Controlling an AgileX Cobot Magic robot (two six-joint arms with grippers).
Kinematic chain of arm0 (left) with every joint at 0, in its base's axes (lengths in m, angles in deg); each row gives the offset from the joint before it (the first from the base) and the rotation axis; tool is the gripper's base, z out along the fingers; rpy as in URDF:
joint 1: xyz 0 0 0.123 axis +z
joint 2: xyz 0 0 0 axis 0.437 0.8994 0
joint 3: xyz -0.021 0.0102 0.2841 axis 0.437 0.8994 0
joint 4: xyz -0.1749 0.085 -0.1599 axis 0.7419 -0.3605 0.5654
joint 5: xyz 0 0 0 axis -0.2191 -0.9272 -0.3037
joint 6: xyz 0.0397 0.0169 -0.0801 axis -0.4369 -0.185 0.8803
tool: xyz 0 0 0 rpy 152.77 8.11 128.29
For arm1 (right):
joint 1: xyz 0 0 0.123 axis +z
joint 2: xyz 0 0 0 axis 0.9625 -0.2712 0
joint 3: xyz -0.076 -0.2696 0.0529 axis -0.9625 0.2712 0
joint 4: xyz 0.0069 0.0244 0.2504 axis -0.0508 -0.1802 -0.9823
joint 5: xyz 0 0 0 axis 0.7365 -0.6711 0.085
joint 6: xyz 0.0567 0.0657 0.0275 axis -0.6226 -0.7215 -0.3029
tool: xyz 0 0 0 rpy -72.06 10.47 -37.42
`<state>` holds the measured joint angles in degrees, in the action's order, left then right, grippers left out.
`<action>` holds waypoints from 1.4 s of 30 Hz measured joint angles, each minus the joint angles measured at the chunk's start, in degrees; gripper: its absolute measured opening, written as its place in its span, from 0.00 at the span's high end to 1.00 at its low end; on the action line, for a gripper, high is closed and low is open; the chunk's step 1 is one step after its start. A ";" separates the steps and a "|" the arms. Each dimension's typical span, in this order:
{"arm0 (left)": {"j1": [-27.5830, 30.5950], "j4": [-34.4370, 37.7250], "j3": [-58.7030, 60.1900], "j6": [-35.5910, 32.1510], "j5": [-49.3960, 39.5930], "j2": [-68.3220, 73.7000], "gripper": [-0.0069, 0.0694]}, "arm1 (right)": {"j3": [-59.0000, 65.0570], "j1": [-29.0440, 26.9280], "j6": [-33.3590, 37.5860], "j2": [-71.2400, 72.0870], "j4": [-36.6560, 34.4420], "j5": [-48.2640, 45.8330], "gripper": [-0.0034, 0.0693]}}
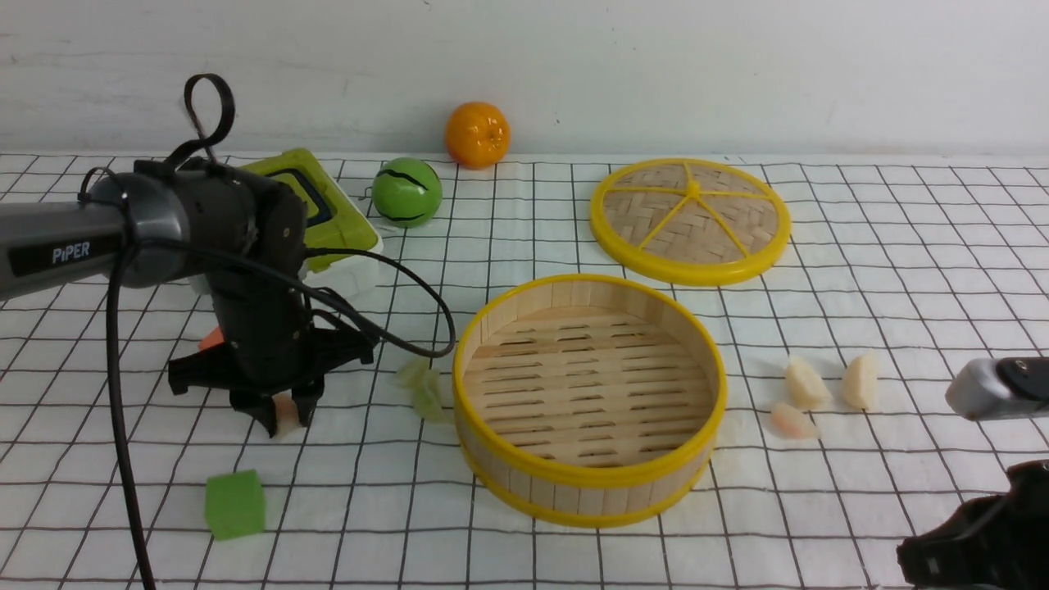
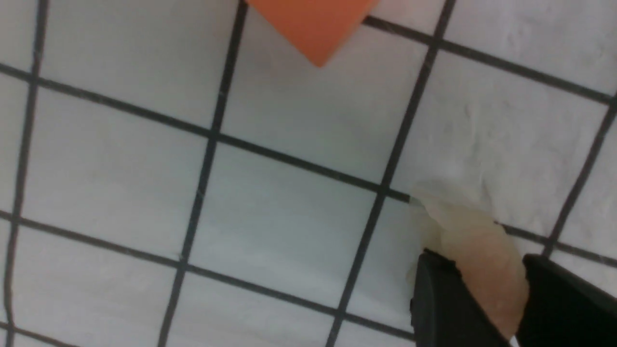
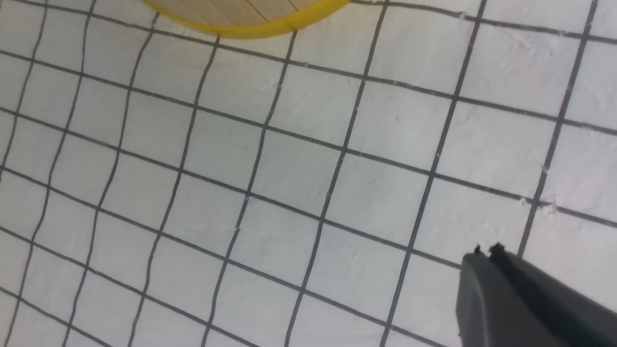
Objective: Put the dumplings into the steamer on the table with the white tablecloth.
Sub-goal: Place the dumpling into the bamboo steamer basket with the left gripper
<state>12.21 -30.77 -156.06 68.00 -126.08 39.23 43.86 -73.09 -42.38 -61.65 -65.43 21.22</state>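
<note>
The steamer (image 1: 711,365) stands empty in the middle of the white tablecloth (image 1: 860,508). My left gripper (image 1: 283,418) is down at the cloth to the steamer's left, shut on a pinkish dumpling (image 1: 284,410); in the left wrist view the dumpling (image 2: 482,260) sits between the black fingers (image 2: 438,299). Two pale green dumplings (image 1: 422,389) lie by the steamer's left wall. Two cream-white dumplings (image 1: 806,383) (image 1: 860,380) and a pinkish one (image 1: 791,420) lie to its right. My right gripper (image 3: 487,250) is shut and empty over bare cloth at the front right; the steamer's rim (image 3: 270,30) shows there.
The flat woven lid (image 1: 690,220) lies behind the steamer. A green foam cube (image 1: 234,504) sits at the front left, an orange cube (image 1: 211,338) (image 2: 313,24) behind my left gripper. A green-white box (image 1: 328,209), a green ball (image 1: 406,192) and an orange (image 1: 477,134) stand at the back.
</note>
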 joint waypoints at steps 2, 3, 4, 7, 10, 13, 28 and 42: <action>0.00 -0.09 -0.45 -1.11 -0.59 -0.14 0.67 | 0.00 0.00 0.19 0.00 -0.42 0.22 0.96; -0.07 -0.02 -0.74 -1.87 -1.09 -0.34 0.67 | 0.00 0.00 0.31 0.00 -0.60 0.43 0.96; -0.27 0.83 -2.39 -4.21 -2.41 -1.24 0.67 | 0.00 0.00 0.37 0.00 -0.73 0.73 0.96; -1.70 4.23 -6.95 -9.27 -4.89 -3.05 0.67 | 0.00 0.00 0.49 0.00 -0.73 1.42 0.96; -3.91 8.13 -12.05 -13.31 -6.32 -3.88 0.67 | 0.00 0.00 0.49 0.00 -0.73 1.79 0.96; -7.66 14.00 -18.63 -18.44 -6.94 -3.43 0.67 | 0.00 0.00 0.49 -0.04 -0.81 1.96 0.96; -19.36 5.15 -45.03 -10.46 -17.77 19.86 0.67 | 0.00 0.00 4.36 -0.04 -7.64 0.41 0.95; -19.36 6.57 -45.29 -11.64 -20.39 19.27 0.53 | 0.00 0.00 10.98 -0.04 -13.45 -1.96 0.95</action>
<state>-7.15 -24.20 -201.34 56.36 -146.47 58.50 43.86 -73.09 -31.40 -61.69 -78.88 19.26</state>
